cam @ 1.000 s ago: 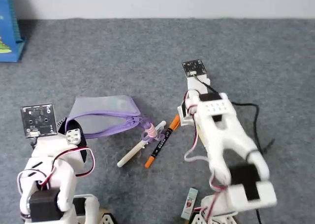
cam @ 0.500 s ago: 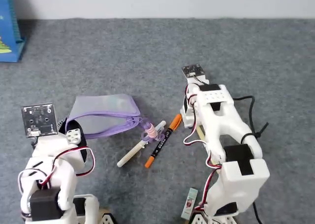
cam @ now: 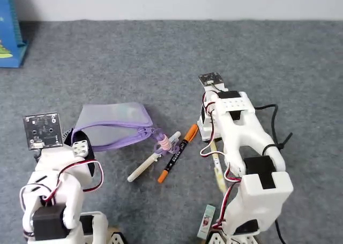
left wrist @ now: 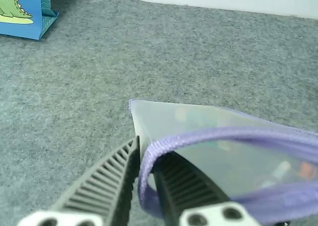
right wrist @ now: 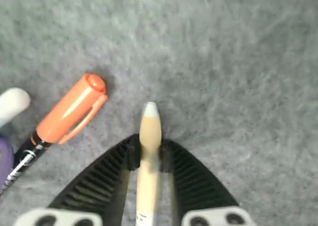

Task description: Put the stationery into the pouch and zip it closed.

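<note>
High view: pouch [cam: 115, 123] gaping, marker [cam: 176, 153] beside its zip end, pen [cam: 220, 171] farther off. Left wrist: left gripper [left wrist: 148, 151] pinches pouch's floppy rim. Right wrist: right gripper [right wrist: 149, 146] clamps light, stiff, slick pen near its tip; we'd grip mid-barrel.

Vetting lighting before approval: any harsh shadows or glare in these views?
High view: even light over the carpet, no hard shadows. Left wrist view: no glare on the pouch. Right wrist view: slight sheen on the orange marker, faint shadow beside it.
</note>
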Robot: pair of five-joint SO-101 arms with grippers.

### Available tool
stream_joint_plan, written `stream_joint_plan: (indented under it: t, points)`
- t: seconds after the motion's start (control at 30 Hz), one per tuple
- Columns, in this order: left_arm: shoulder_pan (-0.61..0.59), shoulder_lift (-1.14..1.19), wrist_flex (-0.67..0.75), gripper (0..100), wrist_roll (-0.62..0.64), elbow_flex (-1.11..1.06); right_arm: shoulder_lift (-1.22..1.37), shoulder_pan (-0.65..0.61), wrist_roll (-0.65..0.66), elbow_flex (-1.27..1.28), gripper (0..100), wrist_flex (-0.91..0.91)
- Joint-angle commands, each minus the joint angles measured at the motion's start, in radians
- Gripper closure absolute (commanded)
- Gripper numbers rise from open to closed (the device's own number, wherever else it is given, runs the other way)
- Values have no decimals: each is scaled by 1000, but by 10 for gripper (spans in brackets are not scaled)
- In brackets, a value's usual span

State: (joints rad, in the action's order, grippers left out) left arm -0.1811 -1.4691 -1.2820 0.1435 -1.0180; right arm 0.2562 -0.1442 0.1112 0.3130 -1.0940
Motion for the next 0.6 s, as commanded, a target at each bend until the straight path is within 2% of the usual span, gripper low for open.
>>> stream_joint_plan:
  t: [0.0, 0.13, 0.3, 0.57]
  points:
    - [-3, 12, 23, 988, 9, 5, -21, 1, 8, -18, 991, 12]
    - [-3, 12, 23, 988, 9, 5, -131, -7, 5, 31, 991, 4]
    - [-3, 12, 28, 988, 9, -1, -427, -65, 0, 201, 991, 19]
    - [-3, 11, 48, 988, 9, -21, -978, -160, 2, 595, 991, 271]
